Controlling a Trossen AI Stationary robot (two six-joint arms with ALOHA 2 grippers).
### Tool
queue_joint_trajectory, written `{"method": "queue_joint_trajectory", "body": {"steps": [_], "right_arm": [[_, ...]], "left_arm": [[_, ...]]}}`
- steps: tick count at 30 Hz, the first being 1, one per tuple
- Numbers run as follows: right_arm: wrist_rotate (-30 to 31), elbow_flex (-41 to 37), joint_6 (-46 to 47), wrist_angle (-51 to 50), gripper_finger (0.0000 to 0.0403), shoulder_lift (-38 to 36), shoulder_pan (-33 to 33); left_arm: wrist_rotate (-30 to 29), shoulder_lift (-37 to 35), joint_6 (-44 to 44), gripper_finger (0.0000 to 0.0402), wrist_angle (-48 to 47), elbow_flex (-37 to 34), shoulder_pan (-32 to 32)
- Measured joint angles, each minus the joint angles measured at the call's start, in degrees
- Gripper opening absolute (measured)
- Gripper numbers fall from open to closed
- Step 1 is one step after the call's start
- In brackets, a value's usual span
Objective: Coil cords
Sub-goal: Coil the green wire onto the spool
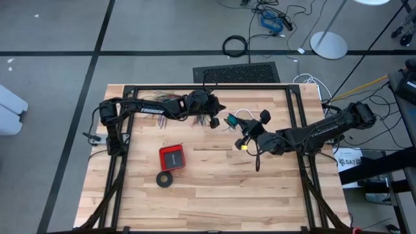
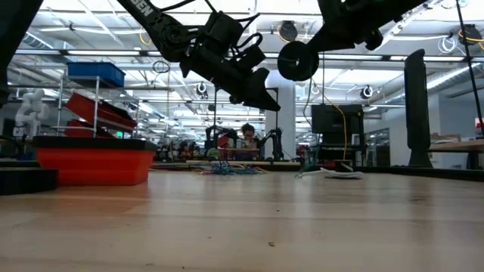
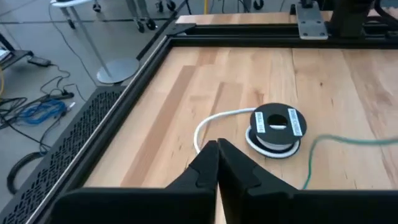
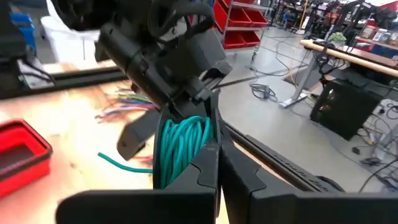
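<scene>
Over the far middle of the tabletop, the right gripper is lifted, its jaws clenched on the teal-green wire, wound into a small coil. Just beside it hangs the left gripper, jaws clenched together with nothing between them. The white cord lies on the wood below, its black round piece at one end.

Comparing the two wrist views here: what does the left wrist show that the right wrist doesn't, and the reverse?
Left wrist only: the white cord lying on the table, running to its black round piece.
Right wrist only: the teal coil at the shut right gripper, the left gripper close behind it, the red tray, the coloured wires.
Both: teal wire and wooden tabletop.
</scene>
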Motion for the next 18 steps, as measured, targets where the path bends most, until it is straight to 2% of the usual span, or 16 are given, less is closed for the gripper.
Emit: {"method": "queue_joint_trajectory", "body": {"steps": [3, 7, 10, 13, 18], "right_arm": [[0.1, 0.0, 0.0, 0.0, 0.0000, 0.0, 0.0], [0.2, 0.0, -0.1, -0.2, 0.0000, -0.4, 0.0], [0.3, 0.0, -0.1, 0.0, 0.0000, -1.1, 0.0], [0.1, 0.0, 0.0, 0.0, 0.0000, -2.0, 0.0], [0.0, 0.0, -0.2, 0.5, 0.0000, -3.4, 0.3]], "left_arm": [[2.5, 0.0, 0.4, 0.0014, -0.1, 0.0, 0.0], [14.1, 0.0, 3.1, 0.0029, -2.9, 0.0, 0.0], [17.2, 0.0, 5.9, 0.0049, -5.5, 0.0, -0.5], [19.6, 0.4, 6.0, 0.0074, -0.7, -1.2, -1.7], [19.8, 2.2, 4.6, 0.0110, 10.3, -4.2, -4.4]]}}
